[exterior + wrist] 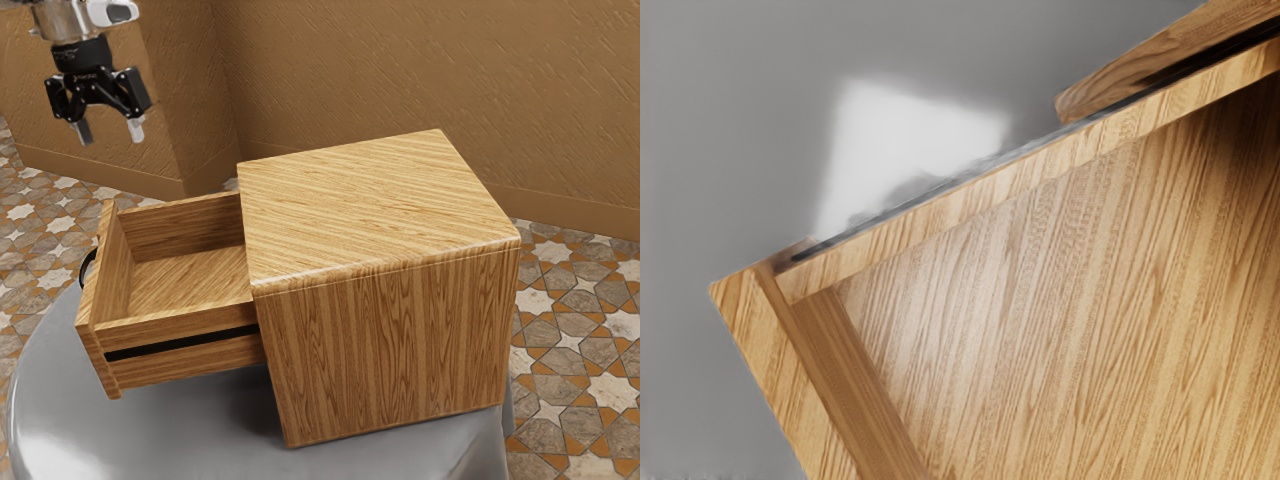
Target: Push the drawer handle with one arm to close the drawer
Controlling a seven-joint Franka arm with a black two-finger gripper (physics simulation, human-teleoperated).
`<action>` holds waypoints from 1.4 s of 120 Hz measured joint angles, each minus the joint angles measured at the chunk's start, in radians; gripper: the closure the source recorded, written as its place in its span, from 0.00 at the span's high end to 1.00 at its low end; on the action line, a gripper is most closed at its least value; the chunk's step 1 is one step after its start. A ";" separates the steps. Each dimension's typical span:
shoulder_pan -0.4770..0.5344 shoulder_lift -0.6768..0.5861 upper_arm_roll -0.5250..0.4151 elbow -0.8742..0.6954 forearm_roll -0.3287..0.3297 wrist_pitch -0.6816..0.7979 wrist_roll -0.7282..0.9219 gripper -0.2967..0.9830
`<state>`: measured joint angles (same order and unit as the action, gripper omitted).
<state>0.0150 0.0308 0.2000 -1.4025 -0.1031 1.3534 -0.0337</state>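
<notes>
One claw point(110, 131), released, with one cabinet point(390, 340), one pulled-out drawer point(185, 320) and, seemingly, one black handle point(83, 269) below.

The arm point(76, 22) reaches in from the exterior view's upper left, its tool point(110, 130) pointing down with both fingers point(137, 129) spread apart.

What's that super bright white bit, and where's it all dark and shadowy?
Wrist view: a soft-edged white glare, seemingly light bouncing off the shiny grey table. Exterior view: a dark, blurry-edged shadow on the table below the drawer; the cabinet's top looks lighter than its side.
</notes>
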 joint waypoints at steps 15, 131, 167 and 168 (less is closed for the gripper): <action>0.012 -0.134 -0.029 -0.159 0.037 0.028 0.010 0.77; -0.674 -1.202 0.435 -0.983 0.745 -0.044 0.240 0.39; -0.766 -1.213 0.502 -0.971 0.777 -0.008 0.332 0.30; -0.771 -1.213 0.503 -0.970 0.778 -0.007 0.334 0.30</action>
<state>-0.7562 -1.1823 0.7028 -2.3725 0.6750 1.3461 0.3003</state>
